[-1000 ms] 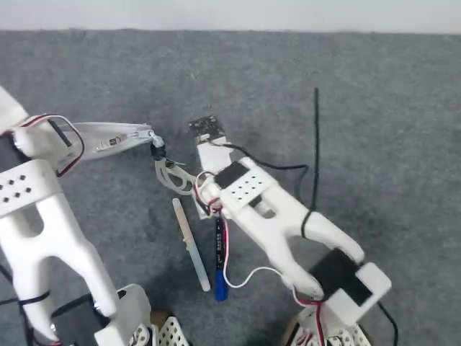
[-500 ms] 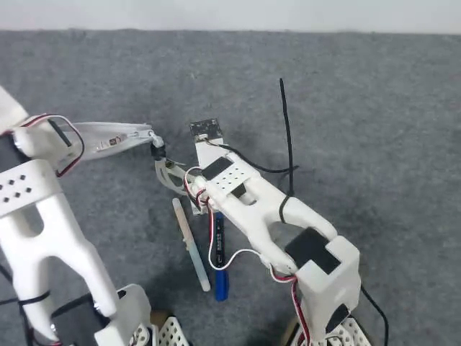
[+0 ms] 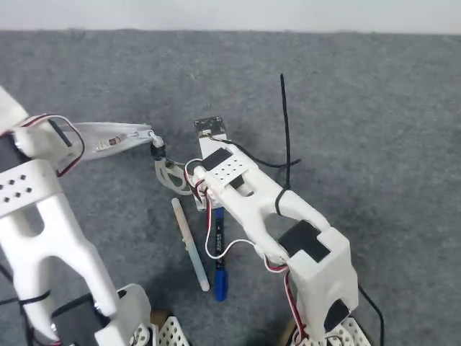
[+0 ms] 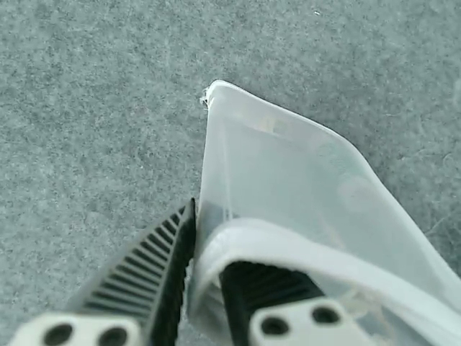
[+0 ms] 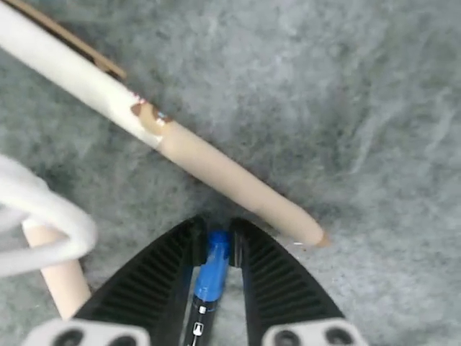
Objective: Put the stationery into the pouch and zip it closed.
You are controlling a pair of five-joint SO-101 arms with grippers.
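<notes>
The left gripper [image 4: 207,241] is pinching the clear pouch [image 4: 288,180] by its rim. The right gripper [image 5: 216,232] is squeezing the blue pen [image 5: 210,270]. The beige pen [image 3: 189,245] is lying at its 9 o'clock.

Left gripper [image 4: 209,249] and right gripper [image 5: 215,234], both pinched

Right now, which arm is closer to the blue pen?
Right. The right arm's fingers pinch the tip of the blue pen; the left arm's fingers are apart from it, clamped on the rim of the pouch.
</notes>
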